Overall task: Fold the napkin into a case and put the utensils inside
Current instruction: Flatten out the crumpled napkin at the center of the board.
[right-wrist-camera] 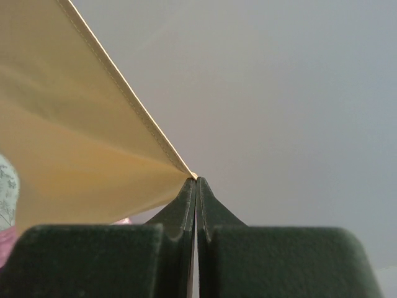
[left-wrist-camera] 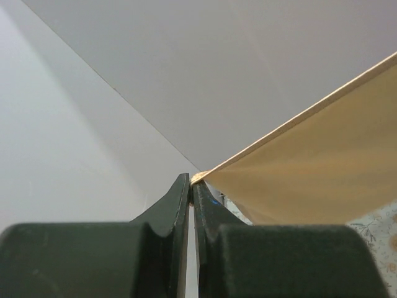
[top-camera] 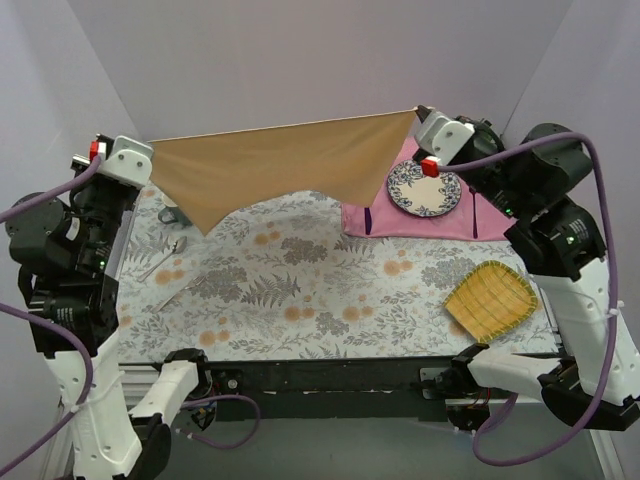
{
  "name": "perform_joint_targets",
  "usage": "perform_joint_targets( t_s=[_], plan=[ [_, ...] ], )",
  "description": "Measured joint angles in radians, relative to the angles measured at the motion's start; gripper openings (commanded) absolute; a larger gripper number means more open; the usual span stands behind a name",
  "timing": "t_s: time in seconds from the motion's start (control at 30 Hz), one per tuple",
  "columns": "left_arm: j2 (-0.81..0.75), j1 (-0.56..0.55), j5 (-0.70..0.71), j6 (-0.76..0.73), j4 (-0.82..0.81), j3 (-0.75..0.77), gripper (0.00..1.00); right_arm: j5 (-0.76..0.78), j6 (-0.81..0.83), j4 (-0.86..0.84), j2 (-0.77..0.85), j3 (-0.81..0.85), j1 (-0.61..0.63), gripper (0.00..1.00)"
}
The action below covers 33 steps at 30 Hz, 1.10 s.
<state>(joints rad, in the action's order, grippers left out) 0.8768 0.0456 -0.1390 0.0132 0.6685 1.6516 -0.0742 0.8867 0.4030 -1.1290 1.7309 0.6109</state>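
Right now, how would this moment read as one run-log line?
left hand: shut on napkin corner | right hand: shut on another corner | napkin: stretched aloft, unfolded | utensils: outside napkin

The worktop (top-camera: 300,280) wears a grey leafy cloth with orange blooms. At the far right a pink placemat (top-camera: 400,222) carries a blue-patterned plate (top-camera: 424,187). A yellow ribbed mat (top-camera: 490,298) sits near the right edge, a silvery spoon (top-camera: 163,258) at left.
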Motion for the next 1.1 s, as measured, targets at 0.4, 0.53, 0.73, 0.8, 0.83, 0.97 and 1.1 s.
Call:
perform_joint_targets(
  t_s=[0.4,0.53,0.73,0.8,0.83,0.97,1.1],
  plan=[
    [0.157,0.0,-0.016,0.028,0.044,0.16,0.0,-0.002,-0.003,0.069,-0.075,0.099,0.0,0.01],
    [0.24,0.0,0.0,0.027,0.042,0.027,0.0,0.031,0.006,0.047,-0.148,-0.018,-0.015,0.01],
    [0.425,0.001,-0.03,0.02,0.019,-0.183,0.0,0.018,-0.002,0.015,-0.295,-0.157,-0.103,0.01],
    [0.494,0.001,-0.049,0.024,0.002,-0.217,0.0,-0.003,-0.003,0.003,-0.326,-0.201,-0.129,0.01],
    [0.534,0.001,-0.061,0.025,-0.011,-0.224,0.0,-0.014,-0.005,-0.003,-0.349,-0.214,-0.141,0.01],
    [0.701,0.001,-0.111,0.031,-0.08,-0.225,0.0,-0.062,-0.021,-0.051,-0.476,-0.223,-0.177,0.01],
    [0.878,0.001,-0.122,0.04,-0.132,-0.225,0.0,-0.108,-0.027,-0.093,-0.618,-0.222,-0.203,0.01]
  ],
)
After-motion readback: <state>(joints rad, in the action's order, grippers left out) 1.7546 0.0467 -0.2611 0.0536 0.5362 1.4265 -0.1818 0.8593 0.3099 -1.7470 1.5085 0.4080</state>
